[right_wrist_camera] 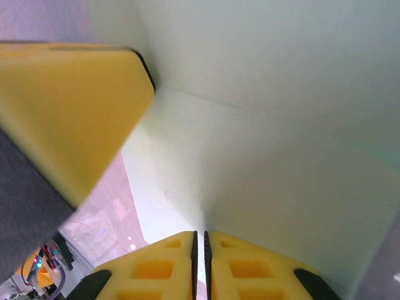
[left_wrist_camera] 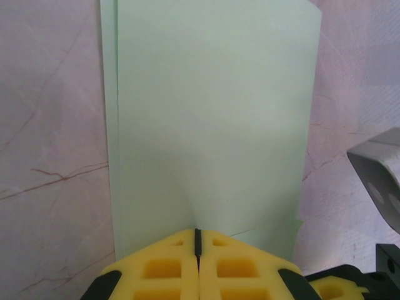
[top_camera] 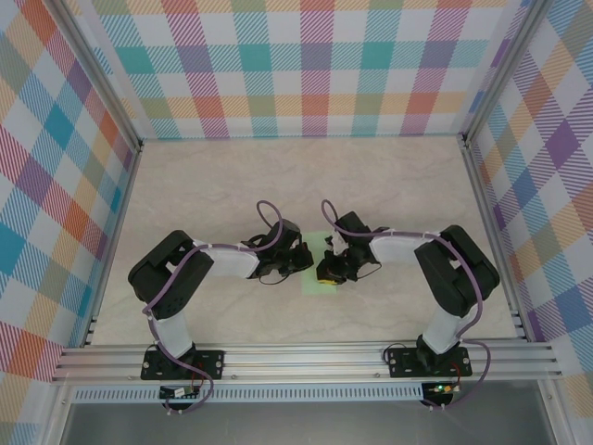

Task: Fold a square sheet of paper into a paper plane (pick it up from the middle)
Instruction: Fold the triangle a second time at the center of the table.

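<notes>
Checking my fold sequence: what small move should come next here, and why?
Probably open the right claw wider and back it off: its jaws show a thin slit, while the left claw is shut on an edge of the square sheet of paper, folded double.

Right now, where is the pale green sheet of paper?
Top view: the pale mint-green paper sheet sits mid-table, between the left gripper and right gripper.

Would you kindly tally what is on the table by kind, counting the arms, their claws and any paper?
Robot arms: 2, the left arm and the right arm
Claws: 2, the left claw and the right claw
Paper: 1, the mint-green sheet of paper
Total: 5
</notes>
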Robot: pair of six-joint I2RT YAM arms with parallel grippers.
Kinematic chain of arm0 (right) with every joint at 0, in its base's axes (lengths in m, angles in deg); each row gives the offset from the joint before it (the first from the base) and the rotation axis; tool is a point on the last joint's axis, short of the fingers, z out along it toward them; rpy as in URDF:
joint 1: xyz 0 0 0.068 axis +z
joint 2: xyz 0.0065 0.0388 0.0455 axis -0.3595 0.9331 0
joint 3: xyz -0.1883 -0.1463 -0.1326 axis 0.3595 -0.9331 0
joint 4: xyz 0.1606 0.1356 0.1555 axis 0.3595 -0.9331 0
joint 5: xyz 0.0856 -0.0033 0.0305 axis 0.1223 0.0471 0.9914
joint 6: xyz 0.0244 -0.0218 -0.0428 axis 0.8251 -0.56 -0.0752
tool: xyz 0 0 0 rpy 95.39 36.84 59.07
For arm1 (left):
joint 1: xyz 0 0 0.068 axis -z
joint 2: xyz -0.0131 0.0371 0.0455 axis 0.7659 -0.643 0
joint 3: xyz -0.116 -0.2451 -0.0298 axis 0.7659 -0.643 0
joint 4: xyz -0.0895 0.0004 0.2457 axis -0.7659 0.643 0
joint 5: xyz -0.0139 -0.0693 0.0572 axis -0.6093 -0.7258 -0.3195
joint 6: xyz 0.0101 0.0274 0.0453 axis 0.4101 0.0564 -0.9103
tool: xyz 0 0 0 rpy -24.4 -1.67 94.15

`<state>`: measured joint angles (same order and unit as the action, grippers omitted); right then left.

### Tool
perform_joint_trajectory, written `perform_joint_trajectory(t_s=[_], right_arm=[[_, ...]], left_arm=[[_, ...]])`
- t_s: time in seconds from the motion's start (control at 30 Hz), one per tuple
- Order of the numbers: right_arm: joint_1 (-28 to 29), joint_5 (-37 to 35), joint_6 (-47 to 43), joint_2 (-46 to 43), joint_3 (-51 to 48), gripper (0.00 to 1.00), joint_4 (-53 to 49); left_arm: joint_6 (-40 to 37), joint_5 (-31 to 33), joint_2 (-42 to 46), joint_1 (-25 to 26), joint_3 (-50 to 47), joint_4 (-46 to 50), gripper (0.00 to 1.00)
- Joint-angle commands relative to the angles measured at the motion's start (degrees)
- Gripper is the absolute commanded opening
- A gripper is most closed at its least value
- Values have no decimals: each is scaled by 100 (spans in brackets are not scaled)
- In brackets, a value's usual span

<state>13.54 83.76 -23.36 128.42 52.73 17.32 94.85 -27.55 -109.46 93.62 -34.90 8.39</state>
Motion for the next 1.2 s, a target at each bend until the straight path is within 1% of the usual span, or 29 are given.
perform_joint_trajectory(t_s=[0.0,0.3,0.43,0.8,0.93,1.07,1.17], right_arm=[[-32,47,61,-236,-234,14,-99],[-143,122,97,-368,-745,12,77],[-199,142,63,-582,-901,11,60],[-615,305,24,-819,-1467,12,185],[-708,450,16,-1049,-1438,12,131],[-710,588,108,-1332,-1198,12,201],[-701,793,174,-1133,-931,13,385]], left_arm=[[-1,224,-202,55,-42,289,5],[22,246,-250,44,-82,307,5],[24,270,-230,49,-99,325,5],[27,264,-249,53,-68,340,5],[26,257,-248,47,-46,342,5],[30,222,-249,55,-34,325,5],[30,204,-265,51,-7,318,5]])
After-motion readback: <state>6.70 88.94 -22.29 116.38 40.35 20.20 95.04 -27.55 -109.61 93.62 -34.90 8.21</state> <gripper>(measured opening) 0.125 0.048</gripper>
